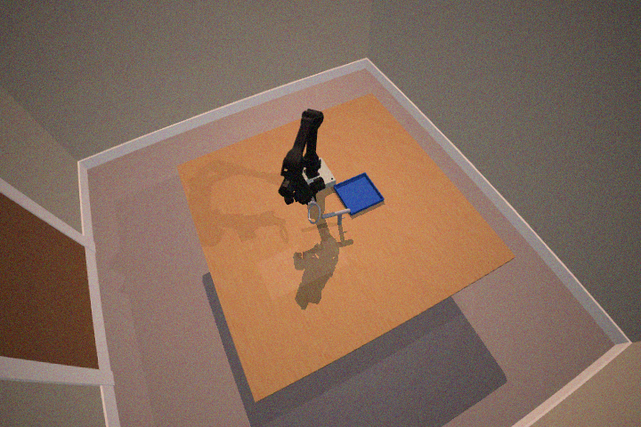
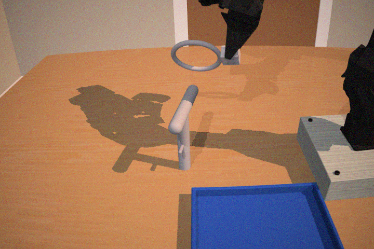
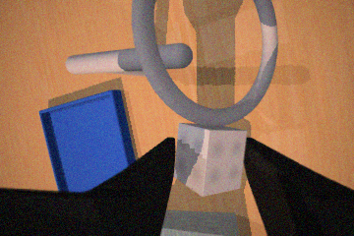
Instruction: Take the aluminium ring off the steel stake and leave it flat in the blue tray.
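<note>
The grey aluminium ring (image 1: 308,213) (image 2: 196,42) (image 3: 211,117) is in the air, clear of the stake (image 1: 340,229) (image 2: 184,152). It is higher than the cross-bar (image 2: 183,112) (image 3: 96,61) and encircles nothing. In the wrist view its left side passes in front of the bar's near end. My gripper (image 2: 229,57) (image 3: 207,145) is shut on the ring's pale block-shaped tab (image 3: 219,169), with one black finger on each side. The ring looks roughly level in the exterior view. The blue tray (image 1: 359,193) (image 2: 252,220) (image 3: 91,143) is empty.
The stake stands upright on the wooden table (image 1: 407,252) (image 2: 46,190), with a small peg (image 2: 181,149) partway up its post. The robot's grey base block (image 1: 327,177) (image 2: 355,164) is close beside the tray.
</note>
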You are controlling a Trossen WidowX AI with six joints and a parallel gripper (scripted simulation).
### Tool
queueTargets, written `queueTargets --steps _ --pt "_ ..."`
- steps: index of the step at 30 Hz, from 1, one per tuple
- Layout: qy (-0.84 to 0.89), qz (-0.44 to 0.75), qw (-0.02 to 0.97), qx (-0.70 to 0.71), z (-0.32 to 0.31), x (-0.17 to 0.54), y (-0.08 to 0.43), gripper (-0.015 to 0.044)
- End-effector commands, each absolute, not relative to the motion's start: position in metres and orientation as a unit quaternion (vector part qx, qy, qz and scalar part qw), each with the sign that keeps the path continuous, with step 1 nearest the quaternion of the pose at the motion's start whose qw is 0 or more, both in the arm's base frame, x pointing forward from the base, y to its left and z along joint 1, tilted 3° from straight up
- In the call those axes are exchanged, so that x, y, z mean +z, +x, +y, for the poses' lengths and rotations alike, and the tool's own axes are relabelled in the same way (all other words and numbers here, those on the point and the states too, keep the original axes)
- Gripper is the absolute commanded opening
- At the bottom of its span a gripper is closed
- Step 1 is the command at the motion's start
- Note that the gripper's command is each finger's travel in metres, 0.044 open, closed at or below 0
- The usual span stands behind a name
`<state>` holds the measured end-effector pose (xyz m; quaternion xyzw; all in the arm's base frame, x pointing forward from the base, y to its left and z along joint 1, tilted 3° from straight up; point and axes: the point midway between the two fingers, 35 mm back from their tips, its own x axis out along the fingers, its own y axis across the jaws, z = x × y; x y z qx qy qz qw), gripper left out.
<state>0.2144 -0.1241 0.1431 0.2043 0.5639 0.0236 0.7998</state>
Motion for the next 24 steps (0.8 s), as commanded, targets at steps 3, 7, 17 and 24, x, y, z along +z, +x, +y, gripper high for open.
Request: queueTargets --steps 3,7,17,24 --pt "0.203 0.560 0.803 0.025 -0.124 0.156 0.214 0.0000" --pt "0.203 0.560 0.803 0.025 -0.124 0.162 0.214 0.0000" --pt "0.203 0.560 0.803 0.025 -0.128 0.165 0.224 0.0000" --pt "0.203 0.560 0.803 0.025 -0.131 0.167 0.234 0.0000"
